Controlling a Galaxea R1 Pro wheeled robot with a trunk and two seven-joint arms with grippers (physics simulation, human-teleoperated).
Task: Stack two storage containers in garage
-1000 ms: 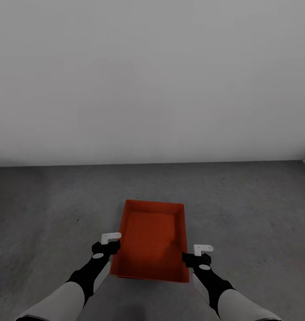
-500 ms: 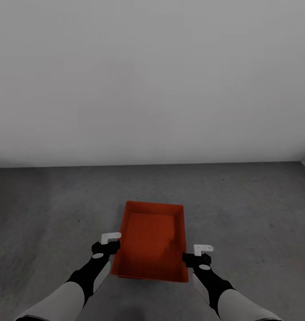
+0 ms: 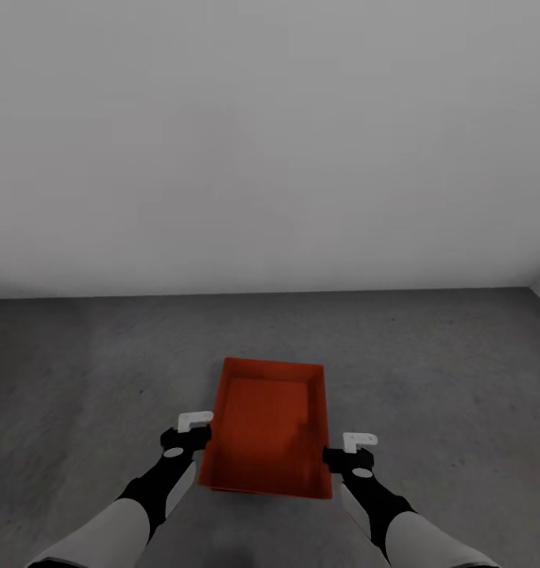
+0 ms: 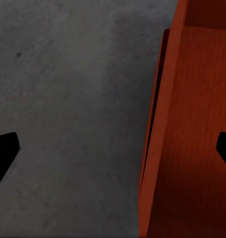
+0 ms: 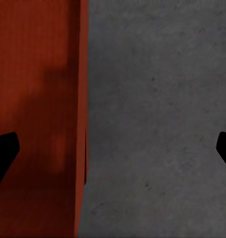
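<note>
Both arms reach forward and down. Left gripper point(image 3: 193, 430) and right gripper point(image 3: 354, 450) flank stacked storage containers point(image 3: 268, 430) on garage floor point(image 3: 428, 371). Fingers spread wide, each pair straddling a side wall, gripping nothing. Grey wall point(image 3: 270, 142) far behind.

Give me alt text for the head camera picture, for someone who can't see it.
An orange-red open-top storage container sits on a dark grey concrete floor, nested on a second one whose edge peeks out beneath it. The left gripper and right gripper flank its long sides, black-and-white arms reaching in from below. A plain light grey wall rises behind.
</note>
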